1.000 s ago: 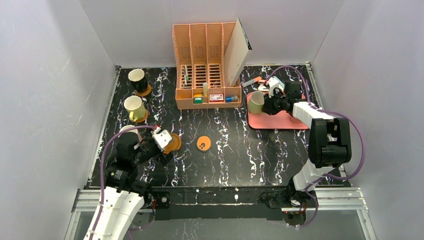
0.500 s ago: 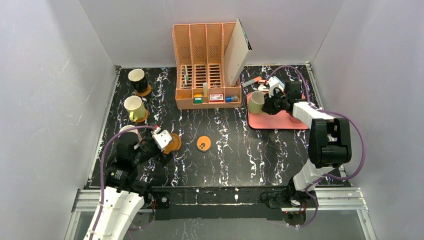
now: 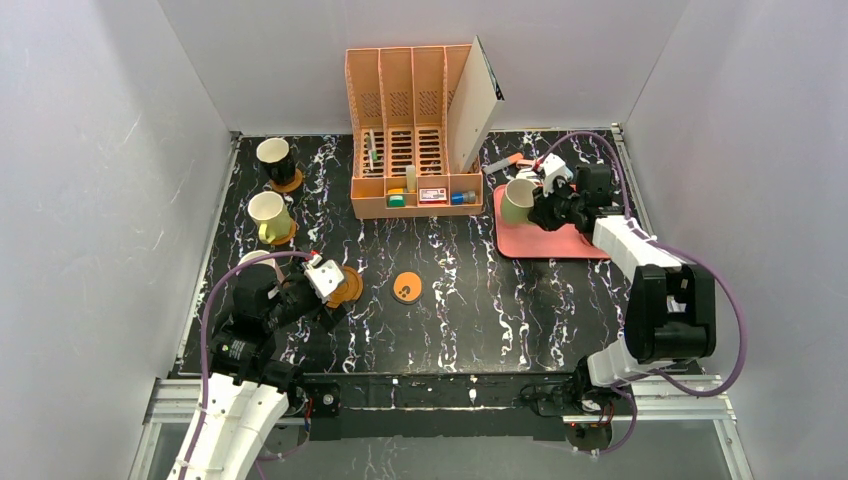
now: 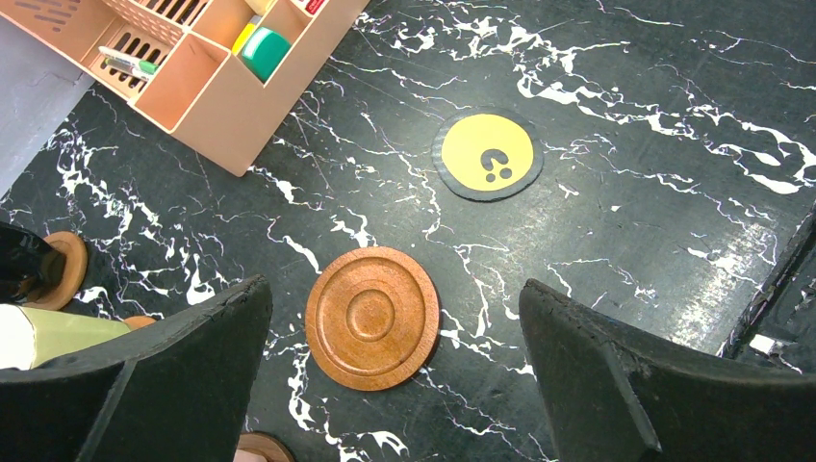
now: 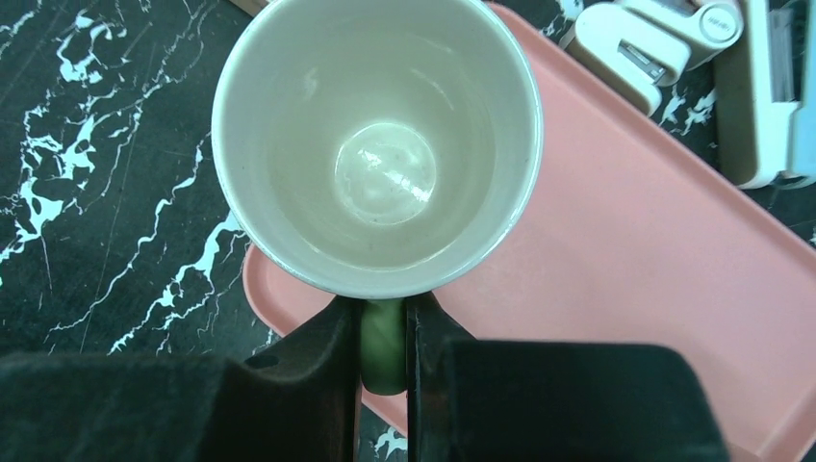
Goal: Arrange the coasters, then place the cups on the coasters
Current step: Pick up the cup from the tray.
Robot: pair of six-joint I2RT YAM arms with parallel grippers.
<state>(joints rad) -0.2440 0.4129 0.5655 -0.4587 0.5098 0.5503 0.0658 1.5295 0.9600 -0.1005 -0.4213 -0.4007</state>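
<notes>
Gripping olive cup (image 5: pixel 375 144) handle: right jaws | left jaws: spread over ringed coaster (image 4: pixel 372 317)

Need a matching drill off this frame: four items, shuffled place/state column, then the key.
Things
1. olive green cup
2. ringed wooden coaster
3. black cup
4. orange coaster with dark marks

Places and states
A. alone mid-table, nothing on it
B. standing on a plain coaster at the far left
C. handle pinched by the right gripper, at the pink tray's corner
D. under the open left gripper, nothing on it

Pairs: 1-C, 2-D, 3-B, 4-A
</notes>
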